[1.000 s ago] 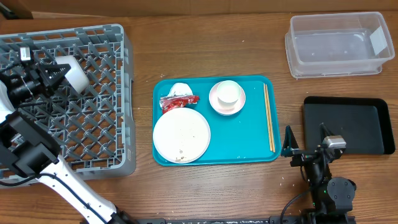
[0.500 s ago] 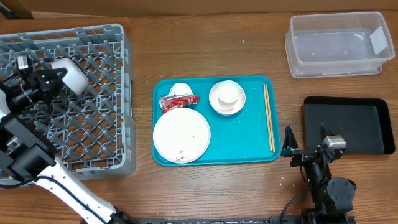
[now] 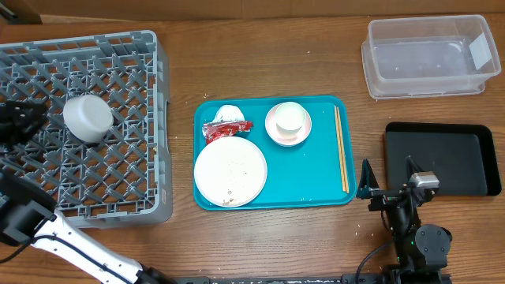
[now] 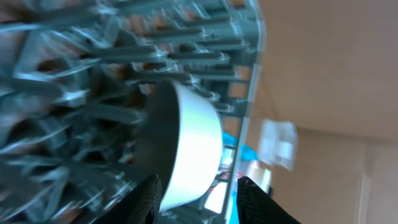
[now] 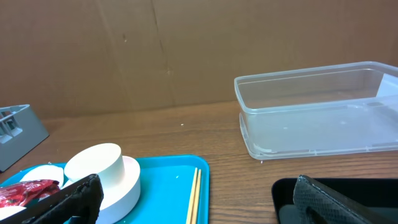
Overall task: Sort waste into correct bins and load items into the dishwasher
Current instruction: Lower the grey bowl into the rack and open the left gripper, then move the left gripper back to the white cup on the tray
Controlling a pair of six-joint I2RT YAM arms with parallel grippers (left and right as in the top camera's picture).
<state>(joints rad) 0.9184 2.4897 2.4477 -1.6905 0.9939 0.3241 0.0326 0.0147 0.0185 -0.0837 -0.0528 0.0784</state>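
Note:
A white bowl (image 3: 87,118) lies upside down on the lattice floor of the dishwasher (image 3: 118,181), the grey rack at the left. My left gripper (image 3: 19,123) is open at the rack's left edge, a short gap away from the bowl. In the left wrist view the bowl (image 4: 193,146) sits just ahead of my open left gripper (image 4: 199,193), not held. The large white plate (image 3: 230,171) carries a few food grains. A red wrapper (image 3: 226,128), a white tissue (image 3: 229,113), a small cup in a pinkish bowl (image 3: 288,124) and chopsticks (image 3: 341,150) are also on the teal tray (image 3: 316,185). My right gripper (image 3: 387,186) is open and empty, right of the tray.
The clear tub (image 3: 430,55) stands at the back right. The black tray (image 3: 442,158) lies in front of it, beside my right arm. The right wrist view shows the cup (image 5: 93,165), chopsticks (image 5: 194,196) and tub (image 5: 317,106) ahead.
My left gripper has opened and let go of the white bowl, then drawn back to the left. The bowl stays in the rack. The right arm has not moved.

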